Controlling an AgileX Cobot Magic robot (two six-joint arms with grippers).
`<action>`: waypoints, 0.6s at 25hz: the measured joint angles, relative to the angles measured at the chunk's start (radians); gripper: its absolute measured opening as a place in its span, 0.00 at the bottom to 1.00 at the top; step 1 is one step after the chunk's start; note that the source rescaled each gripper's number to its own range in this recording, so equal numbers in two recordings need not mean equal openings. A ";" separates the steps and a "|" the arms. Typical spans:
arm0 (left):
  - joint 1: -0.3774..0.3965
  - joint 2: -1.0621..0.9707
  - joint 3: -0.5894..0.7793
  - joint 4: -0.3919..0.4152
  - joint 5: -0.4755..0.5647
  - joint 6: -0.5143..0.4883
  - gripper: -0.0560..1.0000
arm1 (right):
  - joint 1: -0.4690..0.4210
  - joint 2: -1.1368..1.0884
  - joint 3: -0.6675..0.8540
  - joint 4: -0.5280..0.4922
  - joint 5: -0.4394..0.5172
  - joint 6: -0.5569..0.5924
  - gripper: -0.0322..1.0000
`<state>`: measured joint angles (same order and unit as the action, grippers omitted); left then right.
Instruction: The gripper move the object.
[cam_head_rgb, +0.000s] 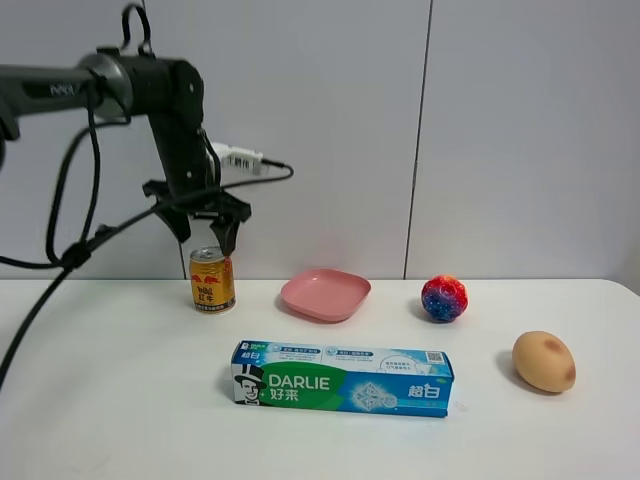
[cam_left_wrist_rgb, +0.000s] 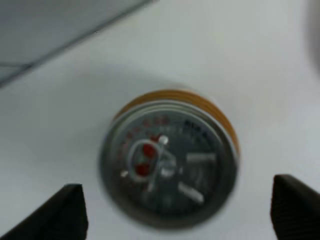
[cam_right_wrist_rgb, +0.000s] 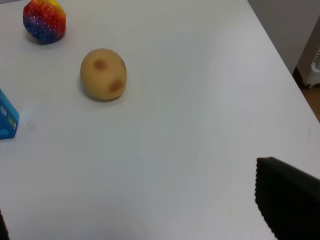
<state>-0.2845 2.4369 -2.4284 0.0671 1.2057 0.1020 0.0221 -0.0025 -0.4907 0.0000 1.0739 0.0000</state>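
Left gripper splayed wide, just above upright can — pink plate near

Looks like a robotics lab test setup to me: plain white table, bare grey wall panels, a robot arm trailing loose black cables. Random props sit spaced apart on it: toothpaste box, toy ball, pink plate, drink can.

My left gripper points straight down from a horizontally extended arm, jaws spread apart; my right gripper angles downward, jaws likewise spread wide
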 joint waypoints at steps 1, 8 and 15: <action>-0.003 -0.040 0.000 0.002 0.001 0.002 0.43 | 0.000 0.000 0.000 0.000 0.000 0.000 1.00; -0.005 -0.333 -0.001 0.001 0.003 0.006 0.43 | 0.000 0.000 0.000 0.000 0.000 0.000 1.00; -0.005 -0.632 0.094 0.008 0.008 -0.010 0.43 | 0.000 0.000 0.000 0.000 0.000 0.000 1.00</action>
<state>-0.2891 1.8047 -2.3343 0.0756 1.2136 0.0916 0.0221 -0.0025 -0.4907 0.0000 1.0739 0.0000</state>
